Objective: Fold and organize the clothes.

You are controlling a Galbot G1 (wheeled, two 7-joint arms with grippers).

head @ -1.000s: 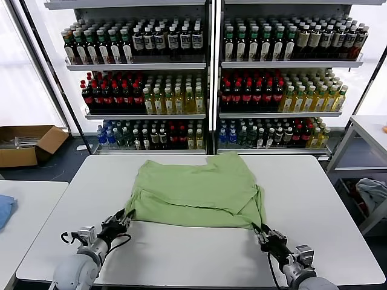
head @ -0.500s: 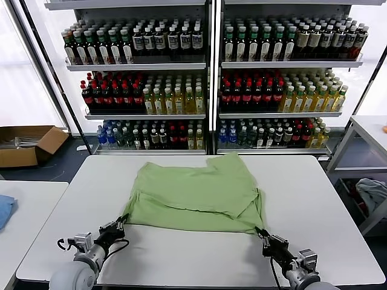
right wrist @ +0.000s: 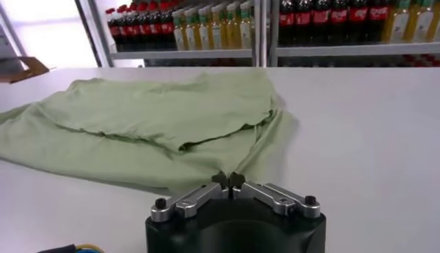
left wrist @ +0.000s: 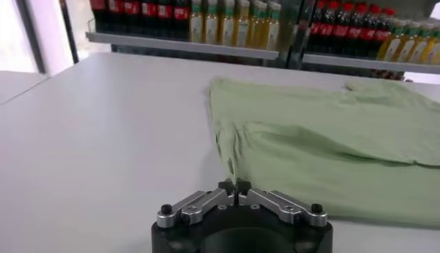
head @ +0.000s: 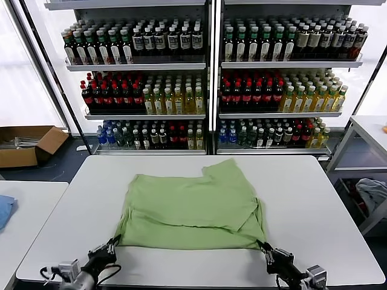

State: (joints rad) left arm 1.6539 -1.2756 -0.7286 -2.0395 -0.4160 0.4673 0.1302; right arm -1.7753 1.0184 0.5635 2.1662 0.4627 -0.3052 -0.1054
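One light green polo shirt (head: 192,208) lies spread mid-worktop (head: 314,199). Two grippers sit at its near edge: the left gripper (head: 111,244) and the right gripper (head: 266,251), each with fingers pinched on a shirt corner.

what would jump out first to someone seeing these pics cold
A light green polo shirt lies spread on the white table, partly folded. At its near corners the left gripper and right gripper are each shut on the hem. Behind the table, shelves of bottles fill the background.
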